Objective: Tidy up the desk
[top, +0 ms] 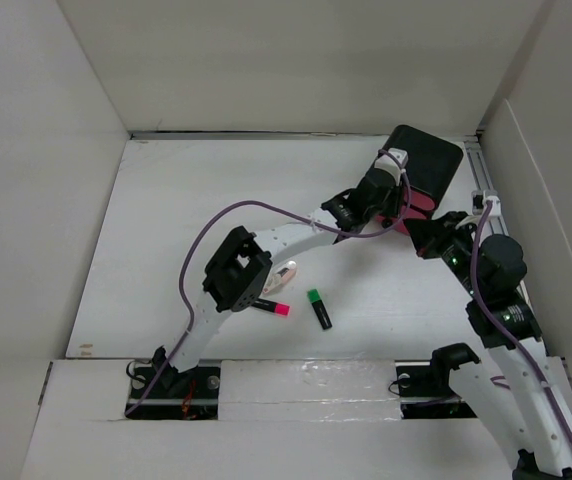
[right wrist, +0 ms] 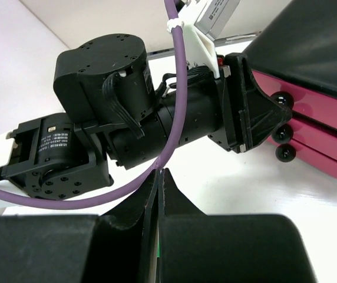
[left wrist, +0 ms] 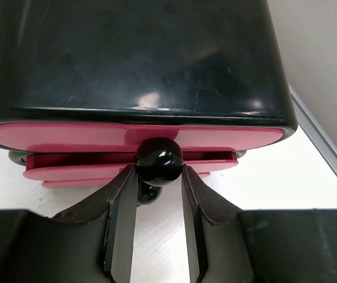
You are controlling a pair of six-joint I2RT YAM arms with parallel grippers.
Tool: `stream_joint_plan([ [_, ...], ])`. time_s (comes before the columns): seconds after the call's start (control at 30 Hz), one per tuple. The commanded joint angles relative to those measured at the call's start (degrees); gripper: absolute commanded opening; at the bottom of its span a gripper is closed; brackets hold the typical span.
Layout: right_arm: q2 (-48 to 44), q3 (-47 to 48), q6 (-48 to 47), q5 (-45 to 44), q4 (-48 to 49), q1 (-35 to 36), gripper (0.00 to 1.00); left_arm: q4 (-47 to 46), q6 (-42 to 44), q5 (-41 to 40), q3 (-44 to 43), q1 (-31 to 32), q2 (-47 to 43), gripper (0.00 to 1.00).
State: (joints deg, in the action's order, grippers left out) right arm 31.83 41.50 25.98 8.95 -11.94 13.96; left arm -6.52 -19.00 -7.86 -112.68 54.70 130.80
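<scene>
On the white desk (top: 216, 200) a black box (top: 428, 160) with pink drawers (left wrist: 127, 137) stands at the back right. My left gripper (left wrist: 158, 171) is shut on the round black knob (left wrist: 158, 159) of a pink drawer that sits flush with the box. A second knob shows just below it. In the top view the left gripper (top: 404, 212) meets the box's front. My right gripper (right wrist: 161, 174) is shut, pads pressed together with nothing seen held, hovering beside the left wrist (right wrist: 127, 112). From above, the right gripper (top: 424, 240) is just right of it.
A green-capped black marker (top: 319, 308), a pink marker (top: 272, 306) and a small white item (top: 284, 277) lie mid-desk near the left arm. The purple cable (right wrist: 174, 88) loops right in front of the right fingertips. White walls surround the desk; a metal rail (top: 484, 185) runs along the right.
</scene>
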Motion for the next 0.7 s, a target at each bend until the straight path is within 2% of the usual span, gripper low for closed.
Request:
stream_joint_plan([
  [0.0, 0.07, 2.36, 0.74, -1.04, 2.98, 0.37, 0.03, -4.99, 1.51, -2.77, -4.12, -0.47, -0.37, 0.13],
  [0.2, 0.24, 2.1, 0.74, -1.48, 3.16, 0.37, 0.03, -5.87, 1.34, -4.35, -4.3, -0.47, 0.68, 0.18],
  [0.3, 0.42, 1.84, 0.65, -1.48, 3.33, 0.37, 0.03, -5.61, 1.08, -4.62, -4.04, -0.47, 0.51, 0.29],
  [0.4, 0.51, 1.48, 0.65, -1.48, 3.68, 0.37, 0.04, -7.88, 1.07, -3.57, 0.43, -0.47, -2.73, 0.48],
  [0.43, 0.6, 1.4, 0.65, -1.39, 3.77, 0.37, 0.04, -8.67, 0.9, -3.48, 4.28, -0.47, -3.96, 0.56],
  [0.53, 1.12, 1.05, 0.65, -1.39, 4.47, 0.37, 0.06, -13.15, -0.06, -3.31, 12.1, -0.47, -9.94, 0.68],
  [0.67, 2.35, 0.87, 0.74, -0.95, 5.18, 0.37, 0.1, -18.42, -0.85, -3.04, 22.49, -0.47, -19.68, 0.66],
])
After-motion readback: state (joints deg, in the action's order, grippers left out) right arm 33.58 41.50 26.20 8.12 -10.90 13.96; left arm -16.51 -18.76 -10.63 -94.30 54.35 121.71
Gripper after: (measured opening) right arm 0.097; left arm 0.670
